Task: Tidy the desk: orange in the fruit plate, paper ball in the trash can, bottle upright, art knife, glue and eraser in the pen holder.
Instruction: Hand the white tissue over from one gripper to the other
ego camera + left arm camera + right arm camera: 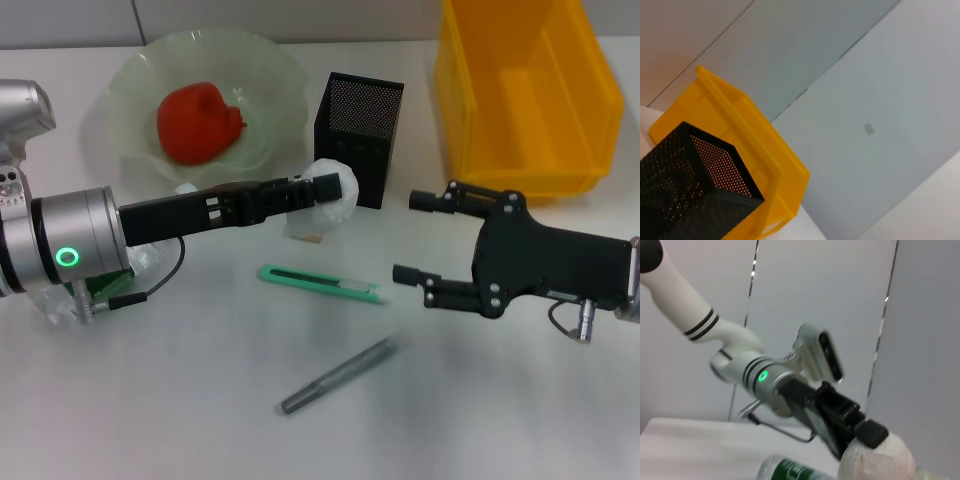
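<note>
Paper-ball step: left gripper (318, 190) jaws clenched on paper ball (335, 192); right gripper (410, 238) released; next, hand it over to right gripper.

We see the fruit (198, 121) lying in the plate (270, 75) at back left, the pen holder (358, 138) right of it and the bin (527, 95) further right. In front of the holder lies the knife (320, 284), with the pen (337, 377) nearer us.

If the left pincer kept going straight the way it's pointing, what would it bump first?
Probably the right pincer. The left pincer, shut on the paper ball, points toward it, though height is hard to judge.
</note>
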